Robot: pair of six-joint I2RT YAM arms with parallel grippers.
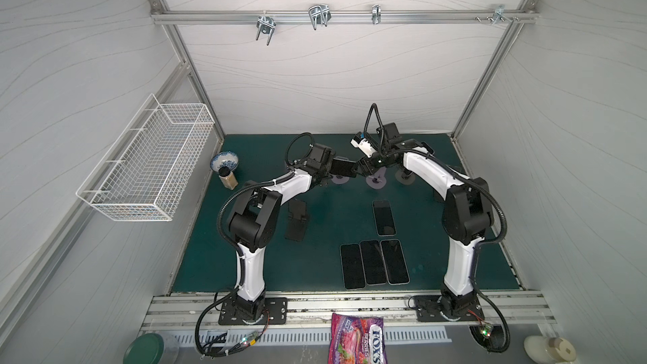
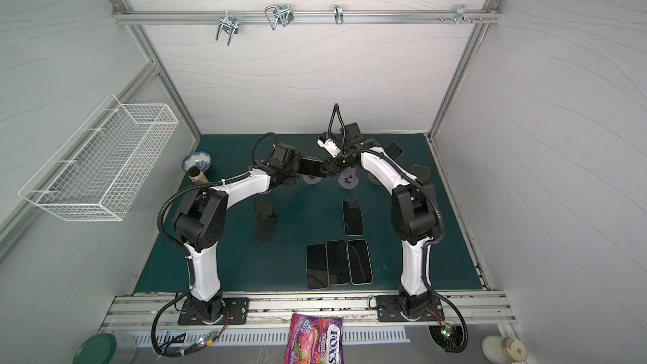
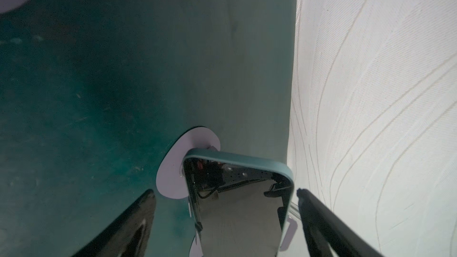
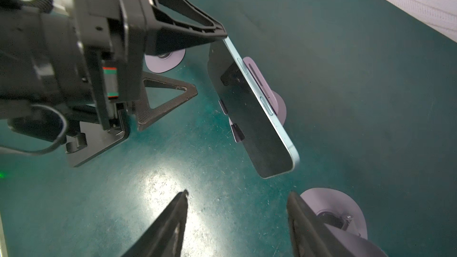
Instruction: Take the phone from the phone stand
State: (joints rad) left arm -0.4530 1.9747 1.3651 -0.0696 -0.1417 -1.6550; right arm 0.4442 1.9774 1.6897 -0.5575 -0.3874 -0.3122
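A phone (image 3: 237, 208) with a pale blue rim and dark screen leans on a lilac phone stand (image 3: 183, 159). My left gripper (image 3: 225, 190) is open and straddles the phone. A gap shows on each side between the fingers (image 3: 138, 218) and the rim. In the right wrist view the phone (image 4: 254, 110) rests on the stand (image 4: 278, 102), and one left finger (image 4: 195, 30) touches its upper corner. My right gripper (image 4: 239, 192) is open and empty just beside it. In both top views the two grippers (image 1: 350, 169) (image 2: 317, 169) meet at the back of the mat.
Two more lilac stands (image 1: 376, 182) (image 1: 404, 176) stand by the right gripper. Several phones (image 1: 373, 262) lie flat at the front, with one more (image 1: 384, 217) behind them. A black stand (image 1: 297, 220), a bowl (image 1: 225, 161), a jar (image 1: 227, 178) and a wire basket (image 1: 147, 162) are on the left.
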